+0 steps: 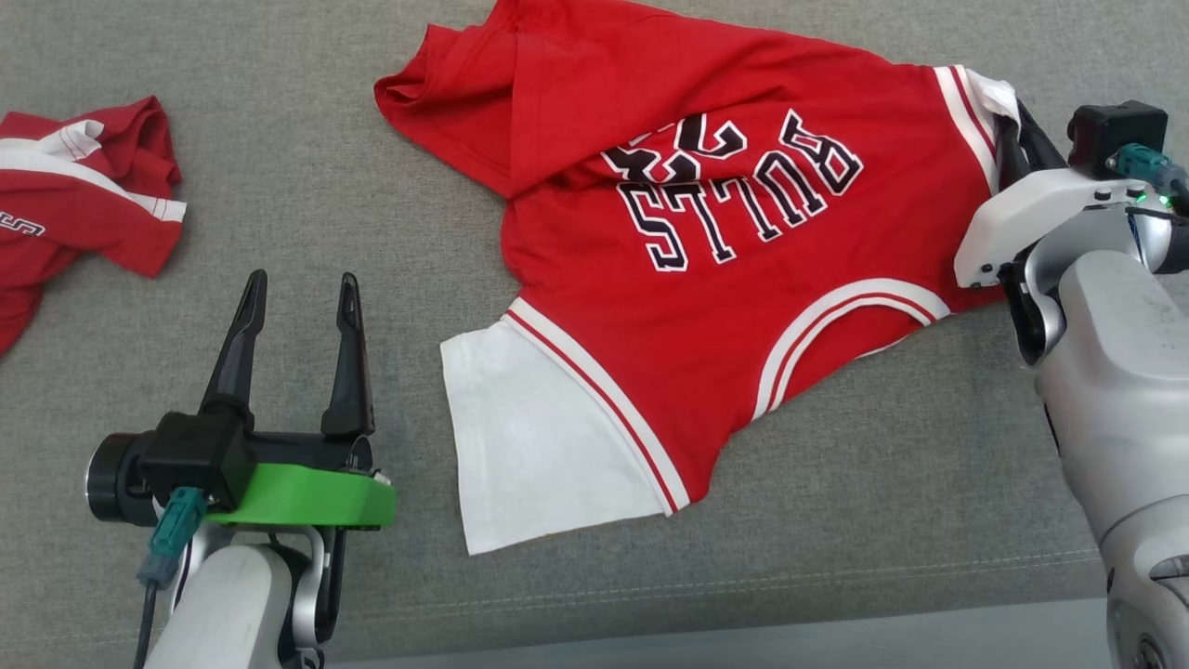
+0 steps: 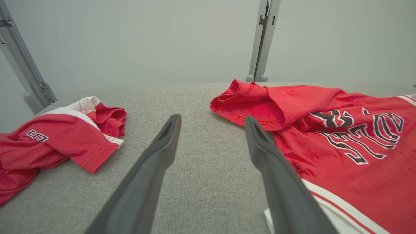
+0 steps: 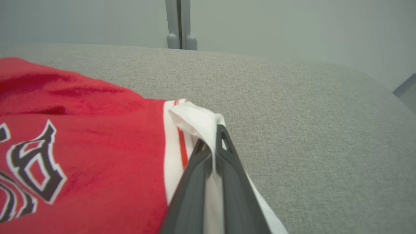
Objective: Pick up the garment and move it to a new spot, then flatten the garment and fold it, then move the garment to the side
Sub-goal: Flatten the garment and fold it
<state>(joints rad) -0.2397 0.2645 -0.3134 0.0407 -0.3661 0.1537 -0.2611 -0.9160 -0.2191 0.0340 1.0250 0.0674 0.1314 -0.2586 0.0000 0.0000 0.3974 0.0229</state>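
Plainly rumpled, the red garment (image 1: 706, 307) lies mid-bench toward the bench's (image 1: 882, 520) right edge. The right gripper (image 3: 213, 135) is pinched on its white sleeve (image 3: 195, 118), probably to lift it. The left gripper (image 1: 299, 288) waits spread wide and empty near the front-left corner, beside another red shirt (image 1: 84, 195).
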